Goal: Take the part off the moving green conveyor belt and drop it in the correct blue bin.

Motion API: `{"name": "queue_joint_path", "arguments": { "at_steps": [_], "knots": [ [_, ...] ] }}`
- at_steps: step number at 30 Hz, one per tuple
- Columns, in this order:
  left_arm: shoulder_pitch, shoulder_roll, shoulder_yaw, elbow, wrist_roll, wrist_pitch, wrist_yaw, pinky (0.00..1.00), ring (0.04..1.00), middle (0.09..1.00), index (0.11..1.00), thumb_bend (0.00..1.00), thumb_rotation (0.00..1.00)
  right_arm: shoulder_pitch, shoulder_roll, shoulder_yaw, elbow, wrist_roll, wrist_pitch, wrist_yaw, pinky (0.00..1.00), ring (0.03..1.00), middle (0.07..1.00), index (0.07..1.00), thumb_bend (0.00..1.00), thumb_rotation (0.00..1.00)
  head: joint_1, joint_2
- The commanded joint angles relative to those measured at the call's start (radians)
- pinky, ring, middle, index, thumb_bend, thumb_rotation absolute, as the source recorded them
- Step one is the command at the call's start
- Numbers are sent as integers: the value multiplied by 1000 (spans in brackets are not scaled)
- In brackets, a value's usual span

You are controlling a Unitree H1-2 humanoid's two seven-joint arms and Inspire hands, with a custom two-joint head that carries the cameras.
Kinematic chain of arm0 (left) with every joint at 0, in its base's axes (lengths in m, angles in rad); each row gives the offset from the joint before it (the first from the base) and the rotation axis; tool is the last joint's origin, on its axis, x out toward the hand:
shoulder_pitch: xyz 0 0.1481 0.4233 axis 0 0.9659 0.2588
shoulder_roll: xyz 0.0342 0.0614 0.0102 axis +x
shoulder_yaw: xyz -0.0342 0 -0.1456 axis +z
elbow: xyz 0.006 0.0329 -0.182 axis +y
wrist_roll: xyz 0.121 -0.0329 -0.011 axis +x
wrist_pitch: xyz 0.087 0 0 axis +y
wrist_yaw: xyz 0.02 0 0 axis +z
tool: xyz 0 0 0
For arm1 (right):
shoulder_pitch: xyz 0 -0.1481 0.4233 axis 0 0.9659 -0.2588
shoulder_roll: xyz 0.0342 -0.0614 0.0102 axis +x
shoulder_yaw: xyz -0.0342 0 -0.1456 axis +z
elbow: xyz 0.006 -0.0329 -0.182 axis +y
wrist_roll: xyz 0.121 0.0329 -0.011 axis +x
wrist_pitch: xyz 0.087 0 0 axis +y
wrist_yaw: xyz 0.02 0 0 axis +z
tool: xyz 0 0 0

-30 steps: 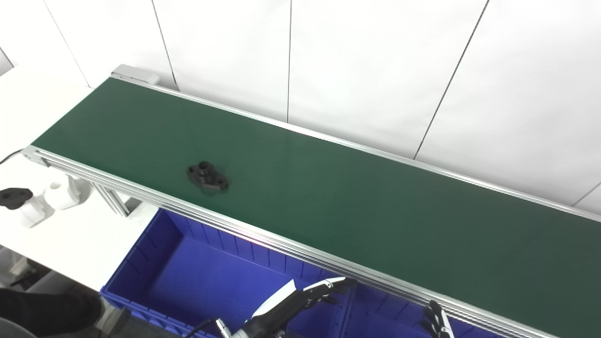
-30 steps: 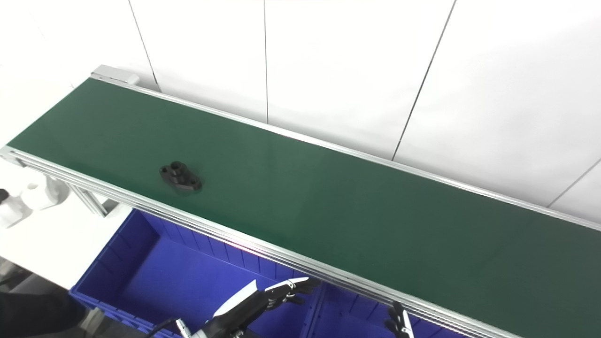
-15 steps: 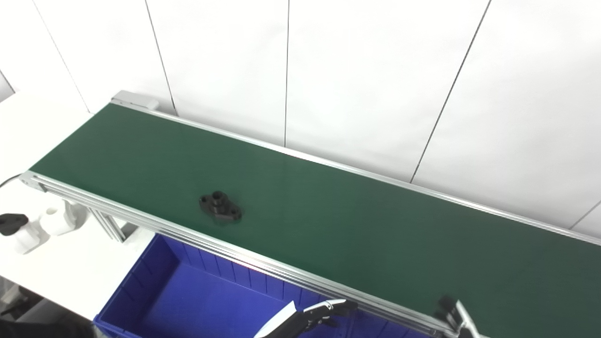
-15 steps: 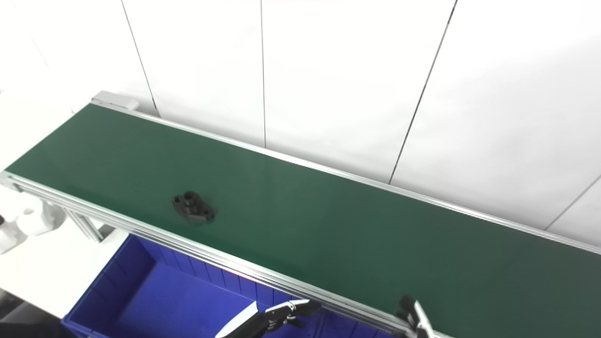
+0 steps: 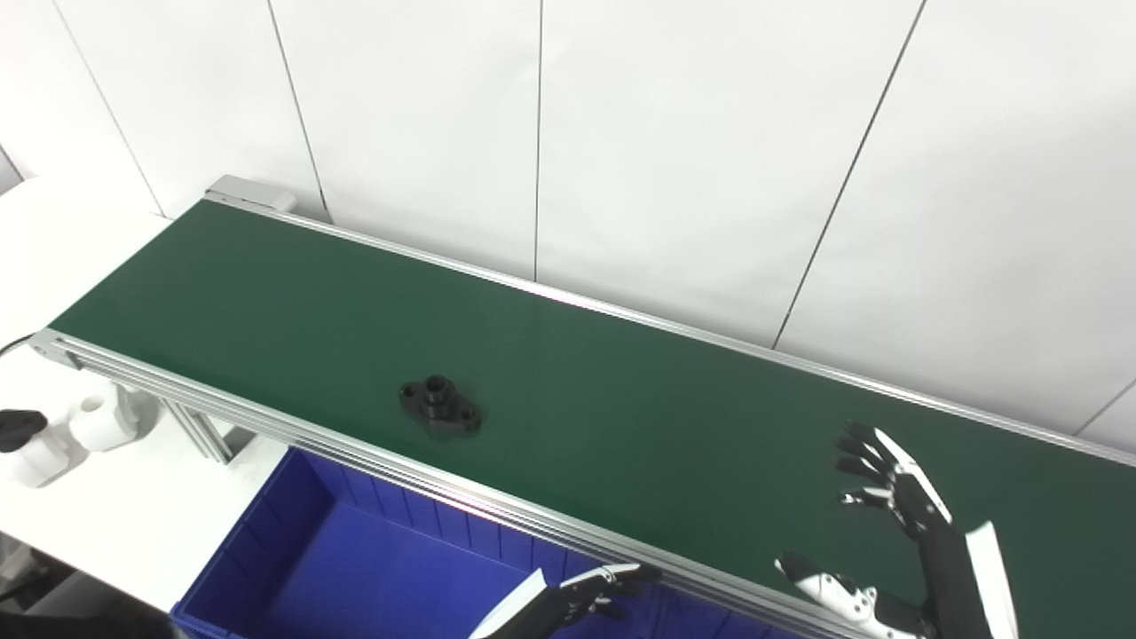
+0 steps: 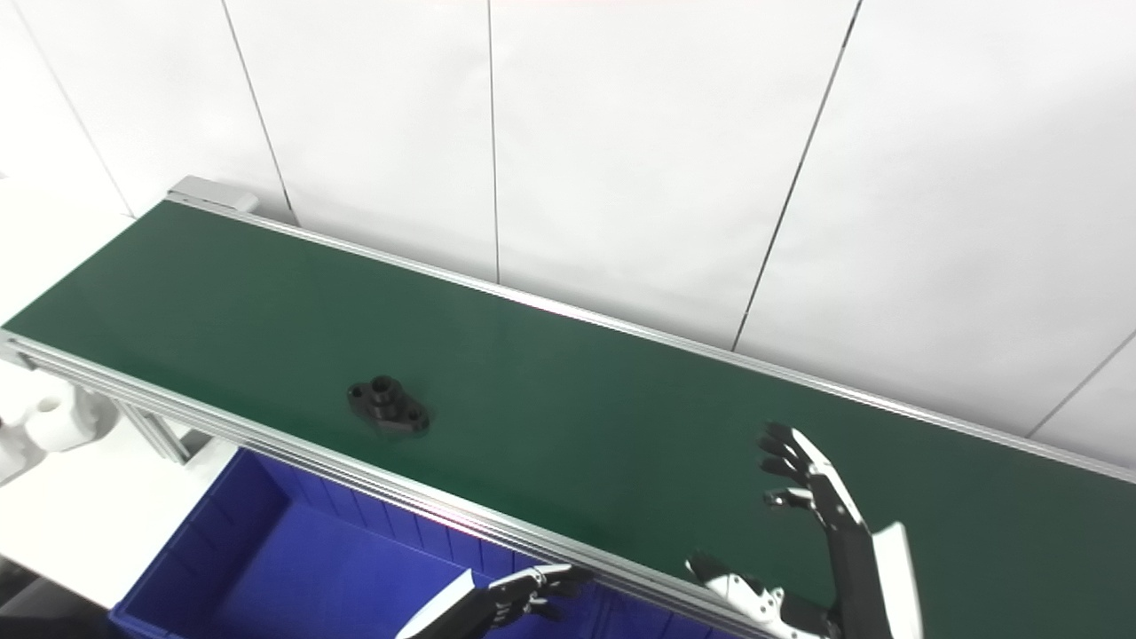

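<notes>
Part (image 5: pixel 440 406) = small black flange w/ raised center boss, flat on the green belt (image 5: pixel 621 417) near its front rail, just above the blue bin (image 5: pixel 373 568). Looks rigid, light, prob plastic; low profile, so pinch the boss or across the narrow waist. Right hand (image 5: pixel 896 541) over the belt at 3 o'clock of part, well apart, fingers (image 5: pixel 856 453) spread wide, empty. Left hand (image 5: pixel 568 603) low over bin, fingers loosely curled, empty. Vs 1 s ago: part drifted right along belt, right hand came up from bottom edge; cam tilted too.

Part (image 5: pixel 440 406) on belt (image 5: pixel 621 417) (bin (image 5: pixel 355 568) in front, below).
</notes>
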Motion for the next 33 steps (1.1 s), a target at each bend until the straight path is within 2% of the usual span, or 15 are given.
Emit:
{"name": "queue_joint_path", "arguments": {
  "at_steps": [1, 6, 7, 9, 13, 19, 22, 25, 33],
  "knots": [
    [6, 21, 6, -34, -27, -43, 3, 775, 878, 914, 854, 771, 234, -43, 15, 13, -41, -27, 31, 12, 574, 713, 765, 841, 754, 337, -97, 24],
    [20, 55, 19, -56, -57, -43, -10, 794, 913, 940, 882, 759, 248, -108, 48, 60, -42, -131, 142, 51, 614, 714, 773, 846, 787, 360, -240, 58],
    [22, 57, 22, -58, -63, -43, -8, 798, 917, 941, 891, 755, 251, -119, 58, 73, -35, -166, 159, 49, 620, 708, 763, 842, 784, 330, -256, 59],
    [25, 59, 28, -60, -73, -43, -6, 799, 916, 942, 901, 749, 257, -134, 76, 94, -7, -230, 163, 23, 621, 701, 751, 831, 782, 274, -275, 65],
    [33, 62, 42, -65, -101, -42, -17, 821, 917, 946, 918, 731, 279, -163, 116, 130, 87, -294, 152, -23, 640, 727, 768, 831, 774, 239, -316, 86],
    [34, 65, 55, -71, -117, -43, -34, 849, 930, 956, 938, 652, 292, -208, 131, 156, 187, -332, 138, -43, 662, 739, 785, 833, 769, 241, -332, 106],
    [34, 64, 58, -74, -122, -43, -43, 846, 931, 959, 937, 618, 286, -239, 127, 170, 224, -345, 132, -41, 666, 744, 791, 834, 771, 279, -324, 114],
    [36, 63, 60, -80, -116, -43, -48, 845, 932, 963, 937, 589, 291, -263, 127, 182, 230, -359, 152, -25, 665, 754, 798, 838, 781, 304, -315, 120],
    [40, 53, 56, -90, -138, -43, -70, 844, 928, 960, 934, 583, 281, -340, 135, 204, 293, -369, 178, 4, 673, 754, 798, 840, 770, 323, -296, 134]
  ]
}}
